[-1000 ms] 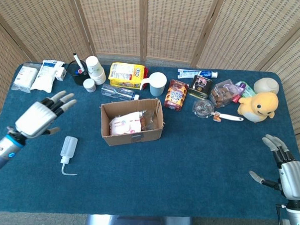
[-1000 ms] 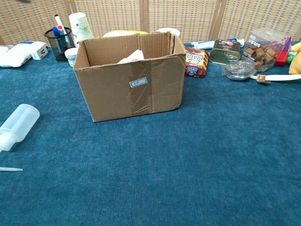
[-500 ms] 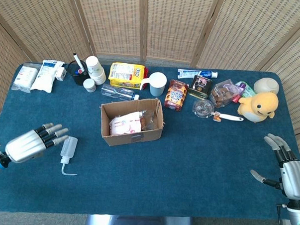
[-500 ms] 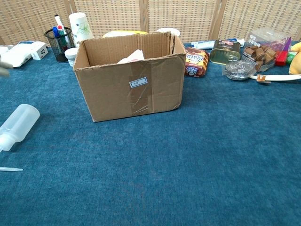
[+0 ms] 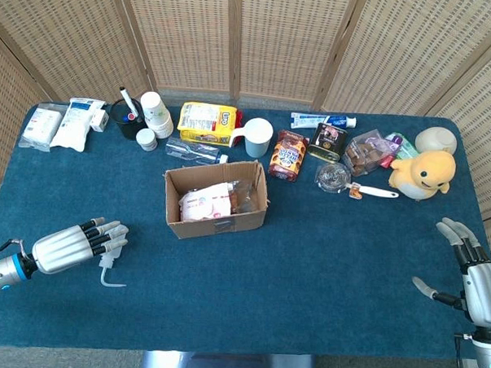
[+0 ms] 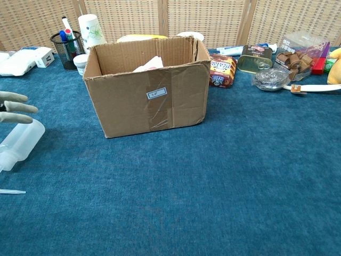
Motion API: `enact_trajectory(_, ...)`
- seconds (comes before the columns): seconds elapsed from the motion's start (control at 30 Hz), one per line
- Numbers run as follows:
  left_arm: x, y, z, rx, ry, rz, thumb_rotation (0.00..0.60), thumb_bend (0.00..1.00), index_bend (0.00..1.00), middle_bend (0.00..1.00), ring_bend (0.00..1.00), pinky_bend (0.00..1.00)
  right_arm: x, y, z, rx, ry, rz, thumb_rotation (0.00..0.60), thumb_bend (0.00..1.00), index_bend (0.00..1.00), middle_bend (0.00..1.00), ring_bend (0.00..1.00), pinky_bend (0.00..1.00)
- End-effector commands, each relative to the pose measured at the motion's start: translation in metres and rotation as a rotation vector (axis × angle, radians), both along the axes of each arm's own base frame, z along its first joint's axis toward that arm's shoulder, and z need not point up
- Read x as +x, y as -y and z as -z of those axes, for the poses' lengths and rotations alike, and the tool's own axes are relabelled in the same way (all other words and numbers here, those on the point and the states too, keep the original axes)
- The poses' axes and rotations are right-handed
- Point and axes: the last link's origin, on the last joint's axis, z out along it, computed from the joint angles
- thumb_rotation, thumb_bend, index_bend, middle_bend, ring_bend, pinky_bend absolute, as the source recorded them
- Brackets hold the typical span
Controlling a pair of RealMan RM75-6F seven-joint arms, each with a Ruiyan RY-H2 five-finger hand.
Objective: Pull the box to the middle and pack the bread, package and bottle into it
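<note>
The cardboard box [image 5: 216,201] sits mid-surface with the bread [image 5: 246,197] and the package [image 5: 204,203] inside. The bottle [image 6: 18,141] lies on its side at the near left of the blue surface [image 5: 307,268]. The left hand [image 5: 78,244] hovers over it, fingers straight and slightly apart, gripping nothing. The right hand [image 5: 470,275] waits at the near right edge, fingers spread and empty.
</note>
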Motion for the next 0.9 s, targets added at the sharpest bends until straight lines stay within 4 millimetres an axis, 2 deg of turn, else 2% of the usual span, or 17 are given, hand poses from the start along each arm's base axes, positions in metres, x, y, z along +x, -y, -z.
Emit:
enact_trajectory(0.03,0.002,-0.007,0.005,0.017,-0.024,0.012,0.600,0.00,0.00,0.00,0.00,0.26,-0.001,0.000,-0.001,-0.005,-0.004,0.004,0.600,0.00,0.13,0.13,0.10,0.26)
enact_trajectory(0.13,0.005,-0.013,0.011,0.029,-0.031,0.015,0.600,0.00,0.00,0.00,0.00,0.27,-0.002,0.001,-0.003,-0.014,-0.015,0.010,0.600,0.00,0.13,0.12,0.09,0.21)
enact_trajectory(0.3,0.008,-0.020,0.017,0.032,-0.058,0.029,0.600,0.00,0.00,0.00,0.00,0.28,-0.003,0.000,-0.006,-0.017,-0.050,0.009,0.600,0.00,0.12,0.10,0.00,0.10)
enact_trajectory(0.6,0.011,-0.026,0.026,0.024,-0.100,0.049,0.600,0.00,0.02,0.00,0.00,0.30,-0.003,0.001,-0.008,-0.028,-0.061,0.013,0.600,0.00,0.12,0.09,0.00,0.09)
enact_trajectory(0.8,0.018,-0.028,0.038,0.008,-0.114,0.075,0.600,0.00,0.07,0.00,0.02,0.34,-0.001,0.000,-0.009,-0.031,-0.045,0.005,0.600,0.00,0.12,0.09,0.00,0.09)
enact_trajectory(0.9,0.019,-0.028,0.045,-0.008,-0.145,0.098,0.600,0.00,0.14,0.00,0.04,0.38,-0.001,-0.001,-0.010,-0.034,-0.044,0.006,0.600,0.00,0.12,0.09,0.00,0.09)
